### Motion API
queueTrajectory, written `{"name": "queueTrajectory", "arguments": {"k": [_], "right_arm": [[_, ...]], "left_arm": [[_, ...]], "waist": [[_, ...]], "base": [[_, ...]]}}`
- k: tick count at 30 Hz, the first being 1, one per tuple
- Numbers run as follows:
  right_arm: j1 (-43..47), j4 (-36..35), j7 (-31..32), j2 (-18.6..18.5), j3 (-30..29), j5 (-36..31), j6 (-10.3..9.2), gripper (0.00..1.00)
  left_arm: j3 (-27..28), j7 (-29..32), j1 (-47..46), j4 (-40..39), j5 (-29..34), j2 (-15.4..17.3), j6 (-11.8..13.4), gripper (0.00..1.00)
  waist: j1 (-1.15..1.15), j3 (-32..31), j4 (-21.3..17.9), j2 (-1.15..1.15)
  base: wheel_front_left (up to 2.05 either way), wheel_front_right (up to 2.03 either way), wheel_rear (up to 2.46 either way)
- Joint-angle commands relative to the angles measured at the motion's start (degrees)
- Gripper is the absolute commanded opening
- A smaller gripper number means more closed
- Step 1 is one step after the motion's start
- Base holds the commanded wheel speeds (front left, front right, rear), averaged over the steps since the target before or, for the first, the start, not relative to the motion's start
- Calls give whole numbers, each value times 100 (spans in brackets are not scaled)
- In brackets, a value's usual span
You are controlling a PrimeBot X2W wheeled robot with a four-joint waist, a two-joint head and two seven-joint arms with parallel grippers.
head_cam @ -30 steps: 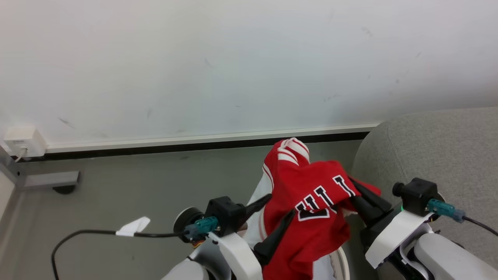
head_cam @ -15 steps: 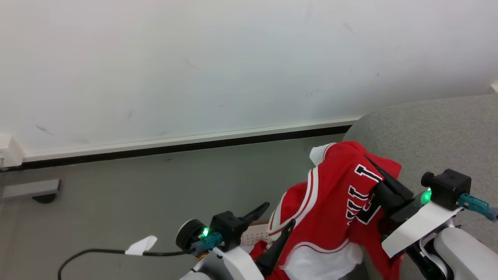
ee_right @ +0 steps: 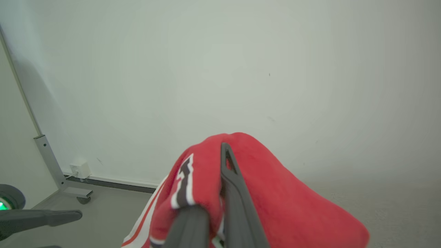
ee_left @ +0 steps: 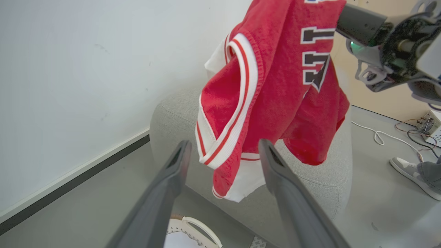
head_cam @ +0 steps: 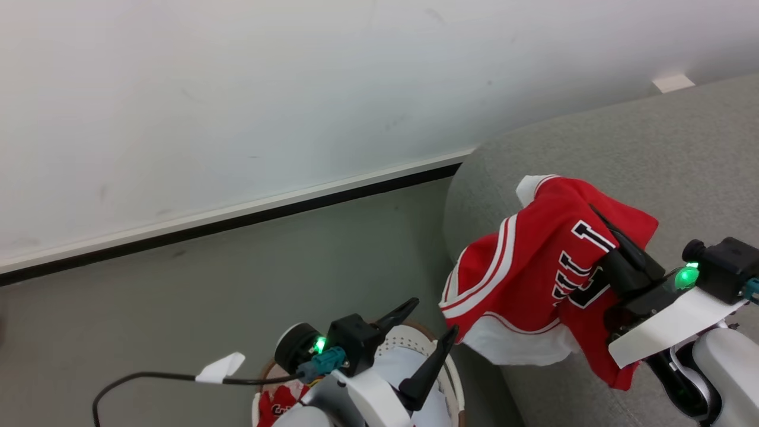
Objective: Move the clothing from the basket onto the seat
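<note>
A red jersey [head_cam: 533,261] with white trim and black-and-white letters hangs from my right gripper [head_cam: 599,216], which is shut on its upper fold. The jersey hangs above the rounded grey seat [head_cam: 622,136]. In the right wrist view the fingers [ee_right: 227,179] pinch the red fabric [ee_right: 275,193]. My left gripper [head_cam: 433,316] stands open and empty above the basket [head_cam: 453,379], which holds more red clothing [head_cam: 278,406]. From the left wrist, the jersey [ee_left: 275,86] hangs beyond the open fingers [ee_left: 179,162], in front of the seat [ee_left: 320,179], with the basket rim [ee_left: 193,222] below.
A white wall with a dark skirting board [head_cam: 237,216] runs behind the grey floor. A black cable with a white tag [head_cam: 219,367] trails from my left wrist. A person's shoe [ee_left: 406,168] and loose cables [ee_left: 379,137] lie on the floor beyond the seat. A metal post on a caster [ee_right: 51,162] stands at the wall.
My left gripper has let go of the jersey and opened. The right gripper has carried the jersey rightward over the seat. The camera has swung right.
</note>
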Motion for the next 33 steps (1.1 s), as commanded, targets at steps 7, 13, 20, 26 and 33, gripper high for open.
{"name": "queueTrajectory", "arguments": {"k": [7,13,20,26,33], "right_arm": [[168,-237,-20,-153,-454,-111,-1,0],[267,-463,-20,-116,-1103,-149,-1,0],[-197,-450,-13,-106,-2111,-186,-2,0],[-1329,-15,352,-231,-3124,-167,-1,0],[-2986,1216,891,-576,-4505,-872,-1,0]], "left_arm": [[-50,-22,-220,-15,90,4,-38,100],[-98,92,-500,-80,171,18,-113,100],[-178,345,-1251,-239,381,73,-310,100],[-188,439,-2033,-202,593,70,-478,100],[-203,252,-2606,-50,667,-62,-577,100]], "waist": [[0,415,-740,-1],[0,873,-885,-1],[0,1994,-591,-1],[0,3030,-195,-1],[0,3829,314,-1]], "base": [[0,0,0],[0,0,0],[0,0,0],[0,0,0],[0,0,0]]}}
